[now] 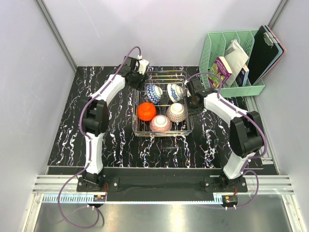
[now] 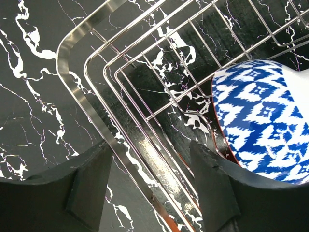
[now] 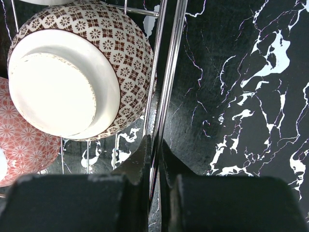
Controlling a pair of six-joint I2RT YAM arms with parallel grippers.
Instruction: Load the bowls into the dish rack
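The silvery wire dish rack (image 1: pixel 164 134) stands mid-table with all five bowls inside. Two blue-and-white bowls (image 1: pixel 153 93) (image 1: pixel 175 92) sit at the back. The orange-red bowl (image 1: pixel 146 111), a pink net bowl (image 1: pixel 161 123) and a brown net bowl (image 1: pixel 176 112) sit in front. My left gripper (image 1: pixel 140 79) is open at the rack's far-left corner. In the left wrist view it (image 2: pixel 149 179) straddles the rim (image 2: pixel 87 29) beside a blue-and-white bowl (image 2: pixel 263 121). My right gripper (image 1: pixel 193 99) (image 3: pixel 154 150) is shut on the rack's right rim wire (image 3: pixel 171 72), next to the brown net bowl (image 3: pixel 77 72) and the pink one (image 3: pixel 24 150).
A mint-green slotted organiser (image 1: pixel 231 63) with books stands at the back right, a black clipboard (image 1: pixel 264 48) leaning against it. Grey walls close in the black marbled table (image 1: pixel 96 140) on three sides.
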